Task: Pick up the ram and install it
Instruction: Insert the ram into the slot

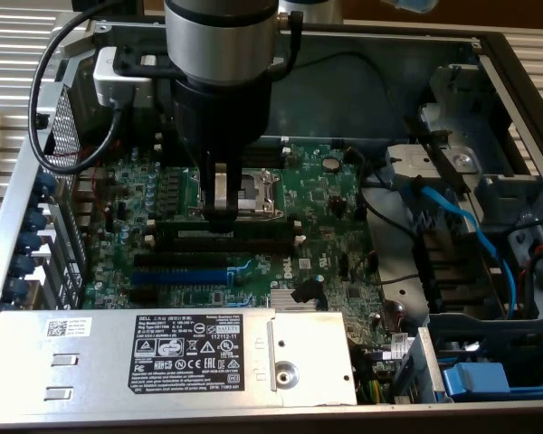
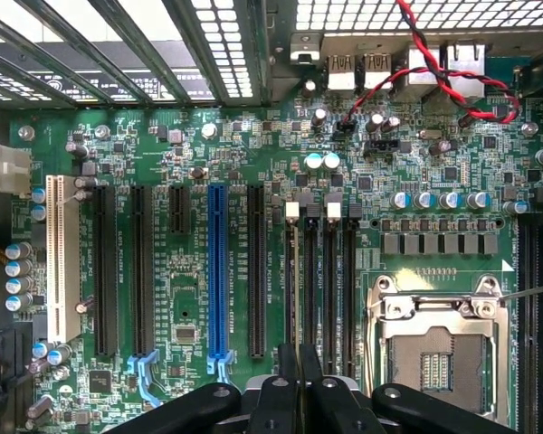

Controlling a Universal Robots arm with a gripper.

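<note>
The black label (image 1: 185,354) on the silver box (image 1: 81,357) says DELL. Its small writing is too tiny to read. The gripper (image 1: 222,215) has its fingers almost together, pinching the ram (image 1: 253,231). The ram stands on its thin edge over the black slots (image 1: 226,248). I cannot tell if it is pushed all the way in.

The claw (image 1: 221,213) hangs straight down inside the open computer case (image 1: 489,54). Its fingers are closed on the ram (image 1: 258,230), held on edge along the long black slots (image 1: 185,245), beside the processor socket (image 1: 258,190) on the green motherboard (image 1: 330,199).
</note>
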